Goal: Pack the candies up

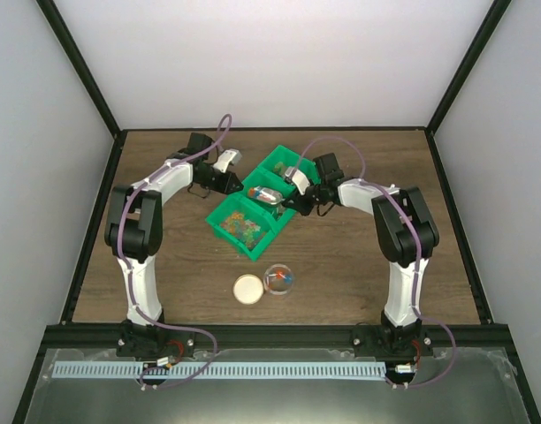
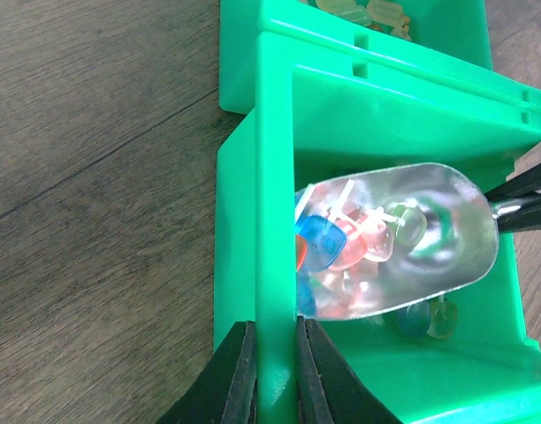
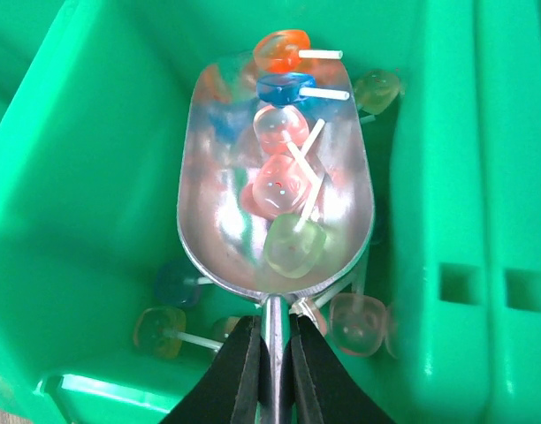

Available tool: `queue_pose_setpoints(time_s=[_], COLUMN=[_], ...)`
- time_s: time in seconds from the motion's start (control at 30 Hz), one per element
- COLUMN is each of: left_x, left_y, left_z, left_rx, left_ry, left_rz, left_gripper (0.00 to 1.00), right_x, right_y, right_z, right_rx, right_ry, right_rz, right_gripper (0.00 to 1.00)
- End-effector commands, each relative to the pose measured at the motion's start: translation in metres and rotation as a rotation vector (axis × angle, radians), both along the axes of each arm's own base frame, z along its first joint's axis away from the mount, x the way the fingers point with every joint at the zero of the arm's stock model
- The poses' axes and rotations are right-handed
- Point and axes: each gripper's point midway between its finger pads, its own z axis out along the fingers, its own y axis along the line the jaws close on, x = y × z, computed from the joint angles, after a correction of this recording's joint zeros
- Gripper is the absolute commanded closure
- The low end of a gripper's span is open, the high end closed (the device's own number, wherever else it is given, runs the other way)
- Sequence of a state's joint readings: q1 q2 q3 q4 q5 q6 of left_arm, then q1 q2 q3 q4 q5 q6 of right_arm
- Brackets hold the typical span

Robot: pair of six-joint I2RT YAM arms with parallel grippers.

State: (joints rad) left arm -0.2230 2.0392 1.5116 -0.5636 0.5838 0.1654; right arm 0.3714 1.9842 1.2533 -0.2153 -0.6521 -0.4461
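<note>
A metal scoop (image 3: 216, 221) hovers inside the middle compartment of a green bin (image 3: 67, 177) and carries several candies (image 3: 279, 185) in orange, blue, pink and green. My right gripper (image 3: 275, 325) is shut on the scoop's handle. More candies (image 3: 160, 331) lie on the compartment floor under it. My left gripper (image 2: 276, 331) is shut on the bin's side wall (image 2: 272, 221), with the loaded scoop (image 2: 430, 221) just beyond. From above, the scoop (image 1: 266, 195) sits over the bin (image 1: 275, 159), and a heap of candies (image 1: 240, 223) fills the near compartment.
A clear round jar (image 1: 278, 279) holding a few candies stands on the wooden table in front of the bin, with a tan round lid (image 1: 248, 289) lying beside it on the left. Black frame rails edge the table.
</note>
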Motion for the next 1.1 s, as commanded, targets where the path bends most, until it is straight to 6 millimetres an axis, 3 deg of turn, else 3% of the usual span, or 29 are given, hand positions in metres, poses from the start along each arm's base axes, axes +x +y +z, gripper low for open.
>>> queue_pose_setpoints(time_s=[0.0, 0.27, 0.43, 0.73, 0.83, 0.97, 1.07], left_x=[0.002, 0.006, 0.005, 0.011, 0.013, 0.017, 0.019], left_y=[0.015, 0.017, 0.017, 0.019, 0.023, 0.036, 0.047], left_z=[-0.014, -0.005, 0.0, 0.032, 0.045, 0.059, 0.063], left_rx=[0.046, 0.03, 0.013, -0.063, -0.095, -0.092, -0.069], left_ry=[0.032, 0.011, 0.011, -0.02, -0.023, -0.061, -0.082], left_rz=[0.037, 0.037, 0.03, 0.011, 0.023, 0.054, 0.077], left_gripper=[0.92, 0.91, 0.81, 0.36, 0.27, 0.01, 0.0], right_x=[0.011, 0.005, 0.005, -0.001, -0.006, -0.02, -0.035], right_y=[-0.009, -0.009, -0.011, -0.013, -0.012, -0.013, -0.014], right_z=[0.016, 0.032, 0.041, 0.062, 0.081, 0.114, 0.132], right_rx=[0.045, 0.113, 0.149, 0.21, 0.237, 0.283, 0.321], right_ry=[-0.011, -0.043, -0.06, -0.087, -0.121, -0.184, -0.219], right_rz=[-0.051, -0.043, -0.051, -0.051, -0.031, 0.011, 0.04], right_gripper=[0.99, 0.99, 0.99, 0.99, 0.99, 0.99, 0.99])
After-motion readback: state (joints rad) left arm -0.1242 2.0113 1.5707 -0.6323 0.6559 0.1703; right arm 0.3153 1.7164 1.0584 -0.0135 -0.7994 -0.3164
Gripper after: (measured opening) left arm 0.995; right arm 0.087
